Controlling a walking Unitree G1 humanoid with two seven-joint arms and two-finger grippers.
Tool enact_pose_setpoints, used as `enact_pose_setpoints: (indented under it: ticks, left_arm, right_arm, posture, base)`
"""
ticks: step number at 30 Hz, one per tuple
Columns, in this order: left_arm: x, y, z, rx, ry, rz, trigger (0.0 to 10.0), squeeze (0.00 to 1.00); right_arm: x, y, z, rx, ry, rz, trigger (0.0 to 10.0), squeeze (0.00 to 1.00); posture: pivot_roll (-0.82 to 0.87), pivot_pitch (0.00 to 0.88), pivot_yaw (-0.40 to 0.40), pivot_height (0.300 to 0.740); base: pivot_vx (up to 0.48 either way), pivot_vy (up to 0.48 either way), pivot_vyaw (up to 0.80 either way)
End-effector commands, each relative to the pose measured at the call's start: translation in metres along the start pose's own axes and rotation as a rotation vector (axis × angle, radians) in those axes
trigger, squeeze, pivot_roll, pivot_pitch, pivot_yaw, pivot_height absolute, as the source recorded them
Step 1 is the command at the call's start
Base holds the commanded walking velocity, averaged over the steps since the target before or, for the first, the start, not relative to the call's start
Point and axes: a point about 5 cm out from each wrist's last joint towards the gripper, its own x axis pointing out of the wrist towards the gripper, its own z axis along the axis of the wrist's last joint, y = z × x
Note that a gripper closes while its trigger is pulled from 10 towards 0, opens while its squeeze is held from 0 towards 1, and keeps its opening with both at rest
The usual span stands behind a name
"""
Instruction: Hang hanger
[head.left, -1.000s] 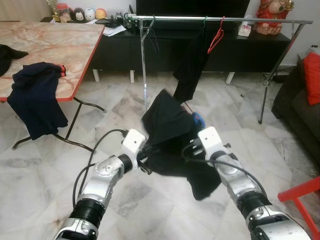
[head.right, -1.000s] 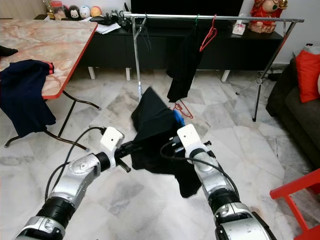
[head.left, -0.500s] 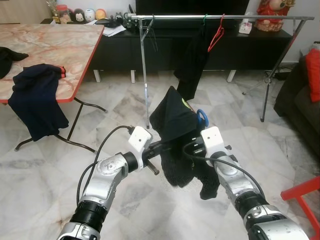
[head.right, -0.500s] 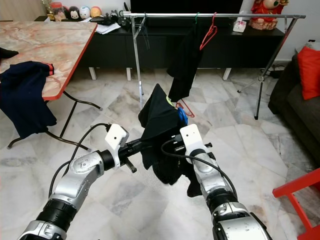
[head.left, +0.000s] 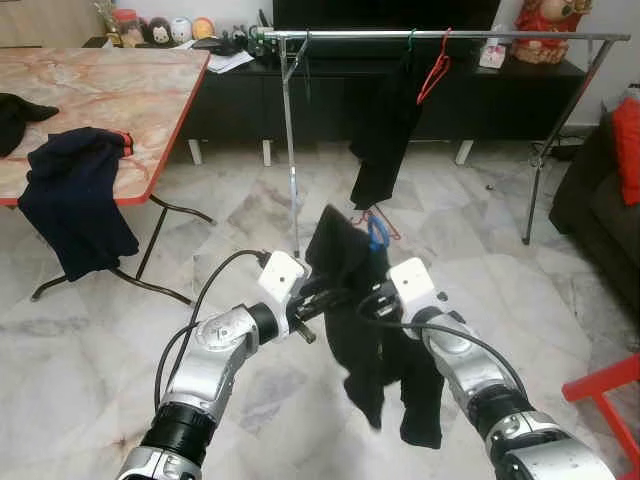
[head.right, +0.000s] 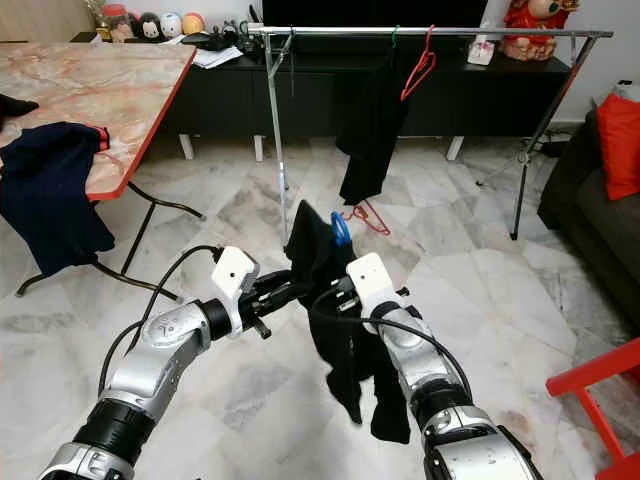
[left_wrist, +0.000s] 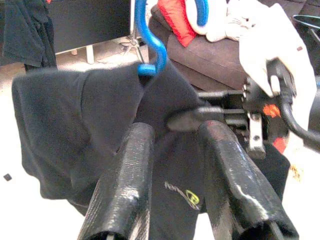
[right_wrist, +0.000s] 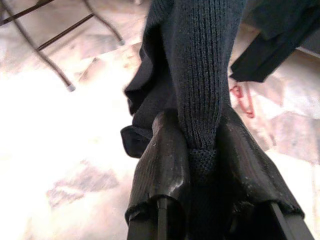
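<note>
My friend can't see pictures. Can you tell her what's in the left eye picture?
The right robot arm holds up a black shirt on a blue hanger, the left claw and right claw meeting at the cloth. Behind them stands a metal clothes rail with a red hanger.

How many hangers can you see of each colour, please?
Blue hanger: 1, inside the black garment gripped by the right claw
Red hangers: 2, one on the rail, one on the floor
Green hanger hook: 1, on the rail
Dark hanger: 1, on the rail
Total: 5
</note>
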Motion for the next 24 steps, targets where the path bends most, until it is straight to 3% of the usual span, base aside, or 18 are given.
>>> enact_pose_setpoints:
  ticks: [1,7,13,18,24]
  left_arm:
    - [-0.003,0.000,0.002,-0.011,-0.011,0.008,10.0,1.00]
    - [-0.013,0.010,0.007,0.005,-0.021,0.031,10.0,1.00]
    - [-0.029,0.024,0.015,0.024,-0.031,0.047,10.0,1.00]
    - [-0.044,0.028,0.006,0.085,0.051,0.010,10.0,1.00]
    - [-0.058,0.021,0.011,0.035,0.054,-0.137,10.0,0.96]
  right_arm:
    - [-0.001,-0.006,0.012,-0.025,-0.072,-0.002,0.0,0.00]
    - [-0.006,-0.016,0.013,-0.062,-0.124,-0.001,0.0,0.00]
    - [-0.012,-0.020,0.014,-0.073,-0.161,0.082,0.0,0.00]
    - [-0.023,-0.023,0.016,-0.098,-0.217,0.268,0.0,0.00]
    - [-0.036,-0.030,0.015,-0.182,-0.198,0.466,0.0,0.00]
  posture:
    - [-0.05,0.000,-0.026,0.740]
    - [-0.05,0.000,-0.025,0.740]
    - [-0.04,0.000,-0.028,0.740]
    - [-0.04,0.000,-0.026,0.740]
    - [-0.04,0.000,-0.032,0.740]
  base:
    - [0.000,0.000,0.00]
    - [0.000,0.000,0.00]
    - [0.000,0.000,0.00]
    - [0.000,0.000,0.00]
    - [0.000,0.000,0.00]
